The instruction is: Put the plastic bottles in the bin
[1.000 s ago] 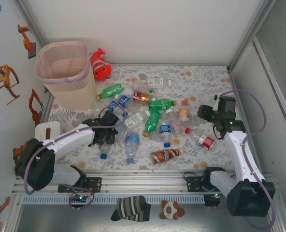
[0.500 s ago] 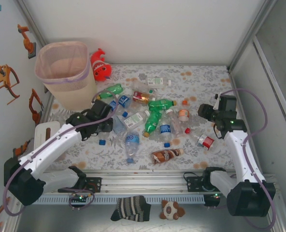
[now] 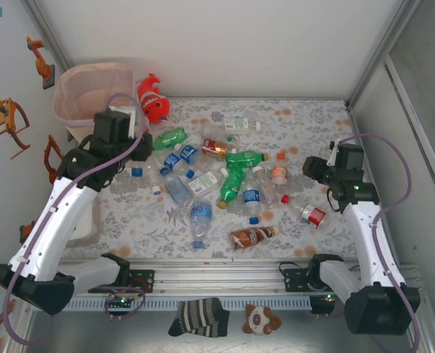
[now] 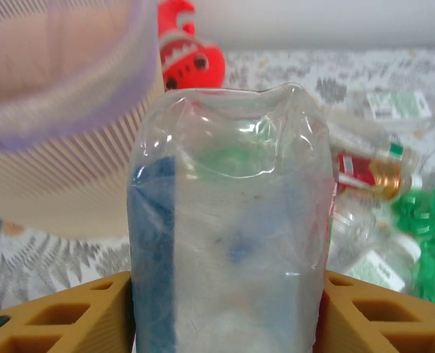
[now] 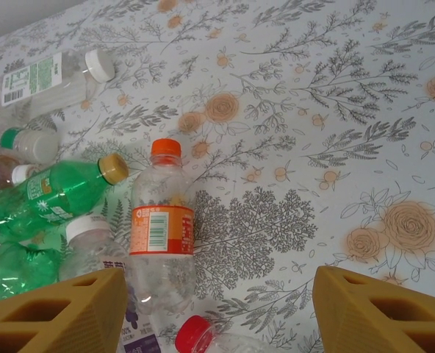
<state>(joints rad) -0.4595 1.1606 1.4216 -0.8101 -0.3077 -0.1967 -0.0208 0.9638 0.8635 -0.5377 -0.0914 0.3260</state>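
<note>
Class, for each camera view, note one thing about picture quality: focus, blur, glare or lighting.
Left wrist: the clear bottle sits so near the lens that it is soft, with white glints on its crumpled top; the rim of the bin is a blur. Right wrist: the orange-labelled bottle and the tablecloth are crisp. Top external: even light, faint shadows, all in focus.

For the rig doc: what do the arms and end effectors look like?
The left arm and right arm have white links, black joint housings and black wrists, each with a lilac cable looped alongside. End effector fingers are mustard-yellow plastic with triangular cut-outs.
</note>
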